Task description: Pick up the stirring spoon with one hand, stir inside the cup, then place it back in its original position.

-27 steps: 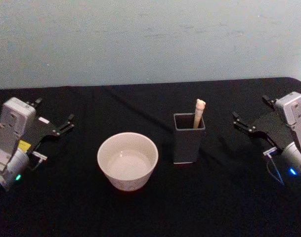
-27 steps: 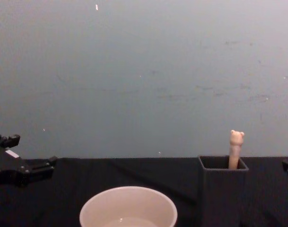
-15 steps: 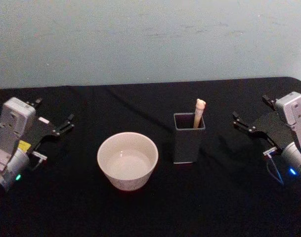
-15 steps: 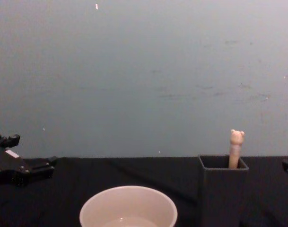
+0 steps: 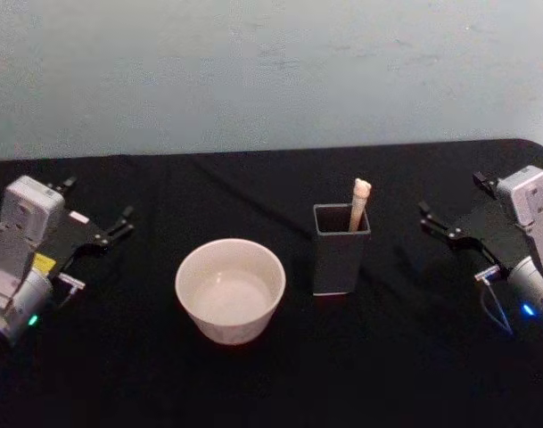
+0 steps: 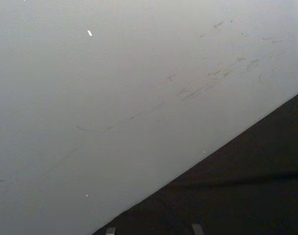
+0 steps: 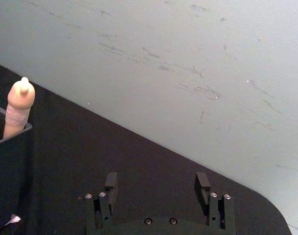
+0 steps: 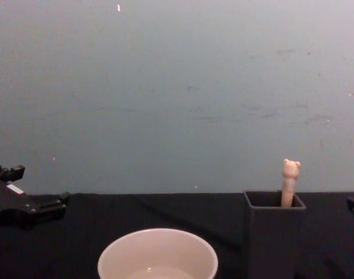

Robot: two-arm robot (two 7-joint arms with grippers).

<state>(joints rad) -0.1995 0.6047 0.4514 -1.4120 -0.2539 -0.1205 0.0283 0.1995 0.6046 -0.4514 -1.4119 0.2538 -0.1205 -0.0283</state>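
Nothing has moved: left end effector (image 5: 99,198) and right end effector (image 5: 450,194) gape empty (parked), spoon (image 5: 360,200) untouched in holder (image 5: 341,263).

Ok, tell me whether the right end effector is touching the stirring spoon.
Apart. The head view shows the right end effector, open, off to the right, with bare cloth between it and the stirring spoon in the holder.

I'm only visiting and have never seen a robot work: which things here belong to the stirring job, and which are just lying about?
Belong to the job: stirring spoon, standing in the dark grey holder; cream-white cup; left claw and right claw, both open, touching nothing.
Just there: black table; pale wall.
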